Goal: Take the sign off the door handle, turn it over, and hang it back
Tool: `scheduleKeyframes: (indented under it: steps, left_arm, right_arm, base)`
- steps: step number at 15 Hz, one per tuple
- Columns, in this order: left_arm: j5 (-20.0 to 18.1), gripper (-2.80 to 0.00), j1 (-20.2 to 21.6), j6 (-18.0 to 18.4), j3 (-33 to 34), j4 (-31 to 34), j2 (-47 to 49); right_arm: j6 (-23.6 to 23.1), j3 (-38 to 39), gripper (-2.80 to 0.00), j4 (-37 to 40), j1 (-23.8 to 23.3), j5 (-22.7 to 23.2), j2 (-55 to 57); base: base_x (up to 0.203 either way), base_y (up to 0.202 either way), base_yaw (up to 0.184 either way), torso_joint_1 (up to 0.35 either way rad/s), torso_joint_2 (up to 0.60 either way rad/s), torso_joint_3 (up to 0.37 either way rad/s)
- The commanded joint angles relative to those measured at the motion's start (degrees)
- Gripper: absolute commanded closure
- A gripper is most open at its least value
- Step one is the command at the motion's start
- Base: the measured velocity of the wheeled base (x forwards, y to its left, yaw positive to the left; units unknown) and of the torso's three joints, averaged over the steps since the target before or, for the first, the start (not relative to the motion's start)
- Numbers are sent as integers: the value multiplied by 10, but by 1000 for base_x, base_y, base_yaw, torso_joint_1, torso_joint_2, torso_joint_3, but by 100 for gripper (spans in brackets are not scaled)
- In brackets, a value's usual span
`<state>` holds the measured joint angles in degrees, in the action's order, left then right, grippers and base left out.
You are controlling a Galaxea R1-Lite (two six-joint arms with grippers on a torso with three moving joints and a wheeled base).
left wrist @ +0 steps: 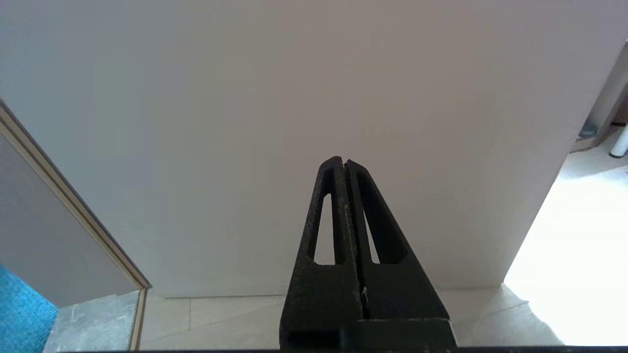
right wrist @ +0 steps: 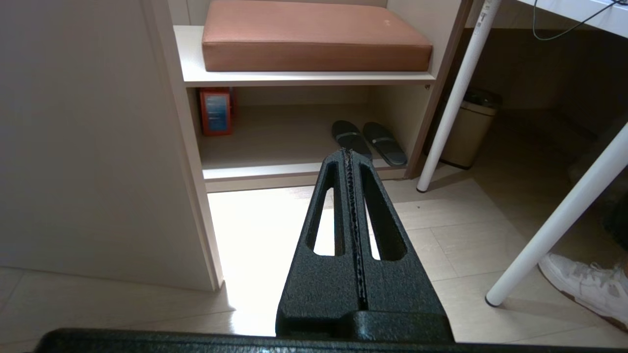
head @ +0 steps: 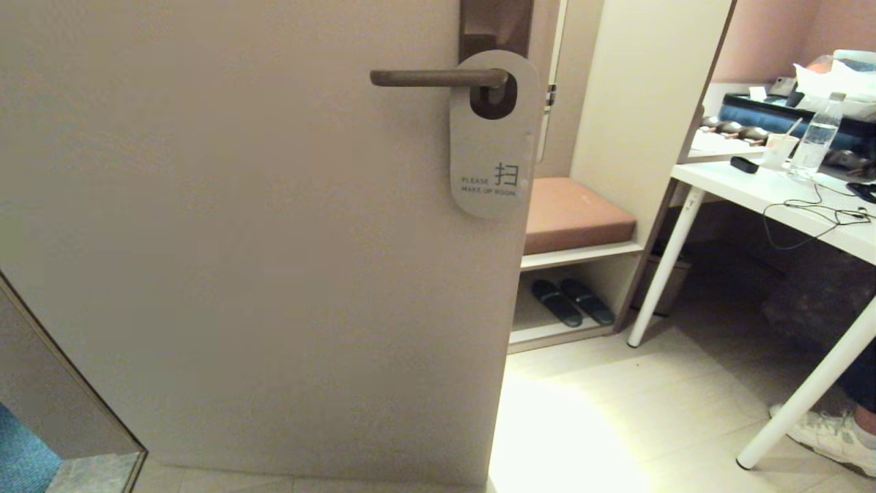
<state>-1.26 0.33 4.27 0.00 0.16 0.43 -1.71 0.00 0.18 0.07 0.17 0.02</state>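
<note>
Tile floor (right wrist: 441, 235) and a pale door (head: 239, 239) fill the room. Left gripper (left wrist: 343, 162) and right gripper (right wrist: 348, 153) are clenched, empty; far above them the sign (head: 489, 164) hangs on the door handle (head: 431, 77), pale face out.

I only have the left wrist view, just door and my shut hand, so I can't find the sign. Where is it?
Observer: The sign hangs on the door handle, by the door's free edge.
Operator: Which face shows?
Observer: The pale one, reading PLEASE MAKE UP ROOM.
Operator: And the right hand?
Observer: The right hand is shut, empty, pointing toward slippers under a cushioned bench.
Operator: Is my hand near the sign?
Observer: No, the left hand is outside the head view.
</note>
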Motion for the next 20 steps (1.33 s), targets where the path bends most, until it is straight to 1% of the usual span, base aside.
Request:
scheduleKeyframes:
  steps: [1,6,9,20]
  left_arm:
    - [1,0,0,0,0,0,-4]
    - [-1,0,0,0,0,-1,-4]
    - [1,0,0,-9,0,-2,-4]
    - [1,0,0,-9,0,-2,-4]
  right_arm:
    - [0,0,0,0,0,0,0]
    - [0,0,0,0,0,0,0]
    - [0,0,0,0,0,0,0]
    - [0,0,0,0,0,0,0]
  base:
    - [0,0,0,0,0,0]
    - [0,0,0,0,0,0]
    - [0,0,0,0,0,0]
    - [0,0,0,0,0,0]
